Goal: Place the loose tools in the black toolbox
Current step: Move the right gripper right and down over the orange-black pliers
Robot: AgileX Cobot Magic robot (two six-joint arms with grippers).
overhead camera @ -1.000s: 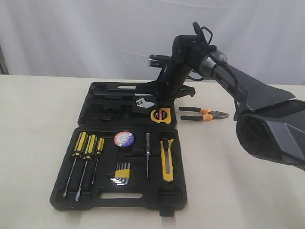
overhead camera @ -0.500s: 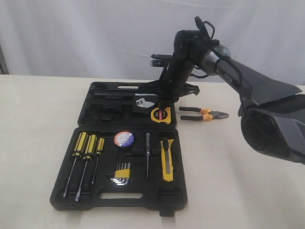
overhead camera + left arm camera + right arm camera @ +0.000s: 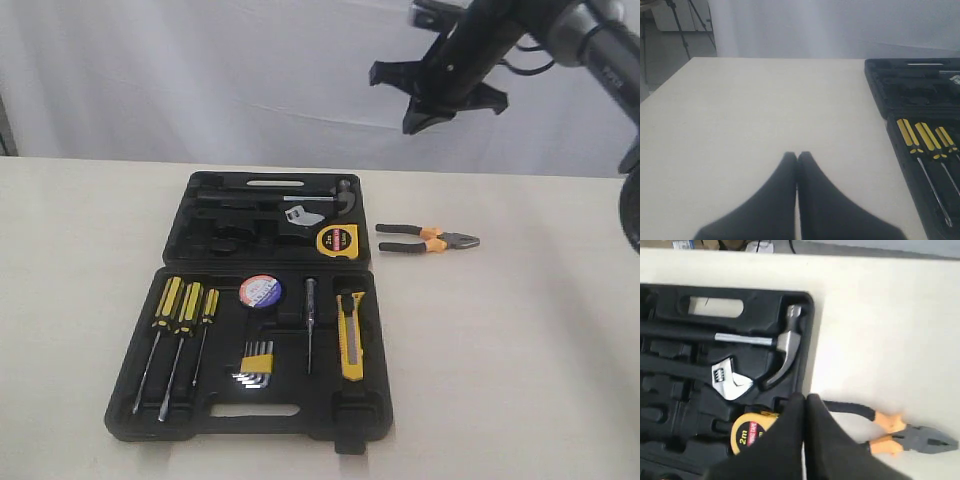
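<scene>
Right gripper (image 3: 802,404) hangs high in the upper right of the exterior frame, its fingers pressed together with nothing between them. Pliers (image 3: 428,240) lie well below it, right of centre, on the bare table (image 3: 520,350). They are just right of the toolbox (image 3: 130,400) and apart from its edge, handles toward the case. In the right wrist view the shut fingertips overlap the pliers' black handle ends. Tape measure (image 3: 337,239) sits in the right corner of the case's upper half, just below a wrench (image 3: 300,215) and hammer (image 3: 345,200). Tape roll (image 3: 260,291) and knife (image 3: 350,335) rest in the lower half. The roll is near its top middle, the knife toward its right end, with screwdrivers (image 3: 185,305) at the left and hex keys (image 3: 258,362) between. Left gripper (image 3: 797,162) is likewise closed and empty above bare table, beside the case's screwdriver side
</scene>
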